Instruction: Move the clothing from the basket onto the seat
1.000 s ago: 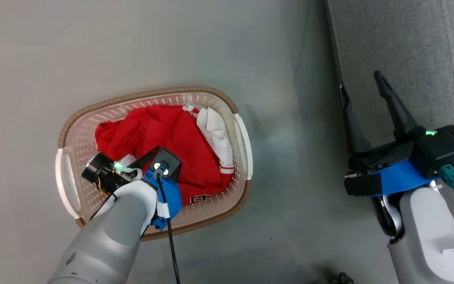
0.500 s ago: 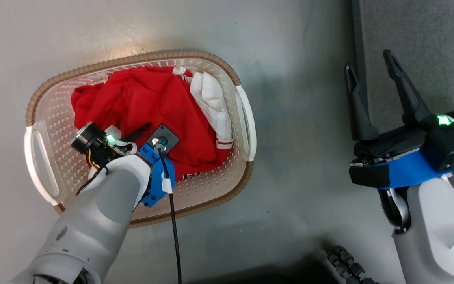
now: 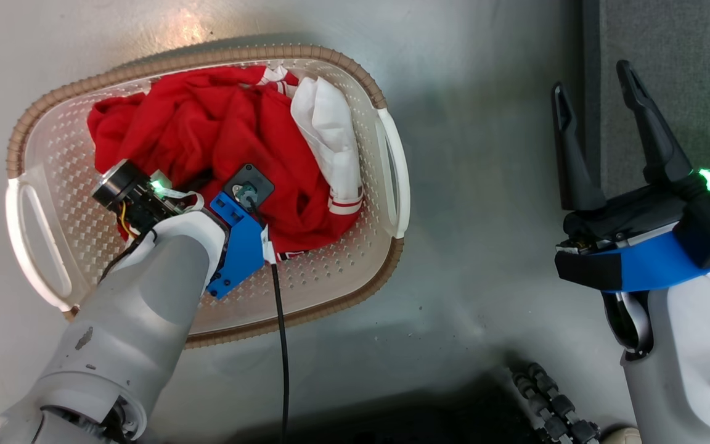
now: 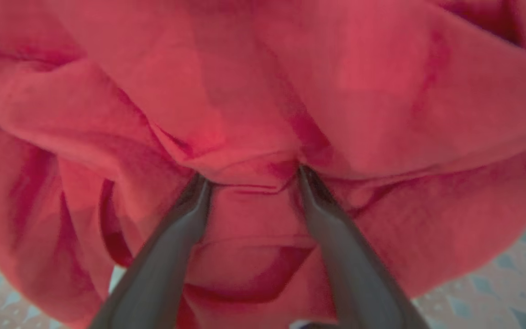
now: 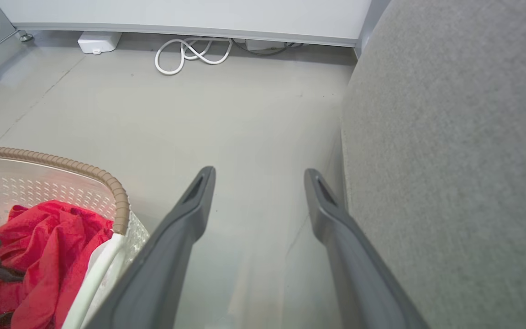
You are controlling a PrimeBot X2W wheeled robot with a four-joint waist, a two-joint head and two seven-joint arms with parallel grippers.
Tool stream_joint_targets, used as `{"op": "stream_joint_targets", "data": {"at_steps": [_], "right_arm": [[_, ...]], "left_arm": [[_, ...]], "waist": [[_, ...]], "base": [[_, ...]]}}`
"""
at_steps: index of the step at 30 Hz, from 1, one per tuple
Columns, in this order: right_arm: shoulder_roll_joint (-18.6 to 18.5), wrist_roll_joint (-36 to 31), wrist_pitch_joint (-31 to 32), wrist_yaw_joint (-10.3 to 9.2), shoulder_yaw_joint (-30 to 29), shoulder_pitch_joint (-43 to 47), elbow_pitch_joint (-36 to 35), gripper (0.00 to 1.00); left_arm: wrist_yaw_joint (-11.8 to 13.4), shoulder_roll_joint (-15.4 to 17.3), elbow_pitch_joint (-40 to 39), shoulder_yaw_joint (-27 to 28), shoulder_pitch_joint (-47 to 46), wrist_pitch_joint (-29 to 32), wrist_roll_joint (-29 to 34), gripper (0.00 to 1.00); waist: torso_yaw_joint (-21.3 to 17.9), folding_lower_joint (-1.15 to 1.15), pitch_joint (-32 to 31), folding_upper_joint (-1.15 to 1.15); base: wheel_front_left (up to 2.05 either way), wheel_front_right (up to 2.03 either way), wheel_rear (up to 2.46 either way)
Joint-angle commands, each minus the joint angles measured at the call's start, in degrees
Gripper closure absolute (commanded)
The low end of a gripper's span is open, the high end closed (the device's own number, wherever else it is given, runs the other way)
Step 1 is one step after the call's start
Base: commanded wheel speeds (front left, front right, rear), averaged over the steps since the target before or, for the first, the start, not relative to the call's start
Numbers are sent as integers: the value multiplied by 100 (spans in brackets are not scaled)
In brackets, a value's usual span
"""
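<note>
While the left jaws gape, the clothing bunches against their tips.

Bright red clothing, white striped trim at 3 o'clock; basket cream, perforated, brown woven rim; seat grey; floor pale grey.

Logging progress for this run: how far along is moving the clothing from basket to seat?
Done: nothing yet; the clothing lies in the basket, none on the visible part of the seat. In hand: the left hand, open, has its tips pressed into the red fabric, not closed. The right hand hangs open beside the seat. Left: grasp, lift, carry across.
</note>
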Motion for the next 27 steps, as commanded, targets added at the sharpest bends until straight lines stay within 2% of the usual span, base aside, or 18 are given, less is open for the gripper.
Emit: {"op": "stream_joint_targets", "data": {"at_steps": [1,8,9,10,11,16,27], "right_arm": [[9,-28,-23,3,-18,-60,-45,0],[53,-65,-23,2,-54,-25,-93,0],[56,-62,-23,3,-55,-28,-91,0],[63,-72,-23,3,-60,-30,-91,0],[68,-78,-23,3,-65,-34,-91,0],[82,-101,-23,3,-83,-76,-63,0],[42,-79,-23,3,-84,-124,74,0]], "left_arm": [[29,38,12,-15,-87,68,0,0],[41,17,14,-143,-163,387,16,0],[38,9,14,-148,-166,431,2,24],[39,3,14,-164,-176,459,2,66],[39,-4,14,-182,-186,479,7,100],[3,-49,12,-268,-214,520,-33,100],[-58,-219,6,-444,-103,118,-187,100]], "waist": [[-13,0,42,0],[-34,0,137,0],[-37,0,137,0],[-39,0,135,0],[-40,0,133,0],[-26,0,82,0],[109,0,-303,0]], "base": [[0,0,0],[0,0,0],[0,0,0],[0,0,0],[0,0,0],[0,0,0],[0,0,0]]}}
